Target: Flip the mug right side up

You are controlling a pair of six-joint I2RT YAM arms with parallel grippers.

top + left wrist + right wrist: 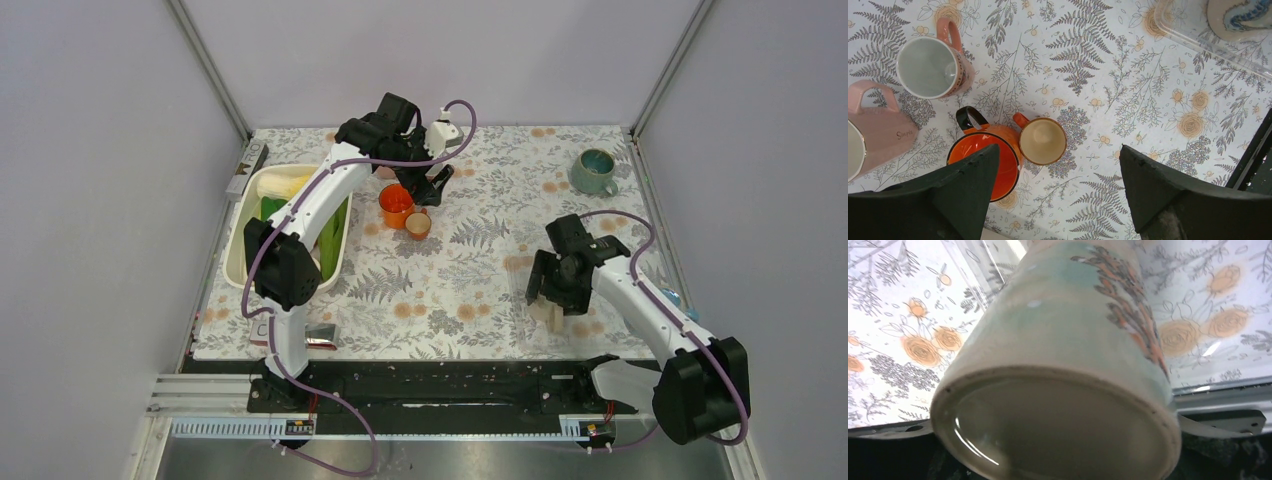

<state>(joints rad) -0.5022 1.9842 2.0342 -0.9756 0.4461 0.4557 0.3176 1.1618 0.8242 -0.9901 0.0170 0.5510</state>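
While the right gripper (550, 293) is hanging low over the near right part of the leafy printed tablecloth (470, 280), the cream and pale green clay mug (1058, 365) with orange flowers is sitting right under it. Its flat bottom is facing the wrist camera. The mug is hiding the fingers, so I cannot tell if the jaws are squeezing it. The left gripper (1058, 150) is hovering with jaws wide apart above a shiny orange mug (979, 150) and a small tan cup (1042, 141), both standing open side up.
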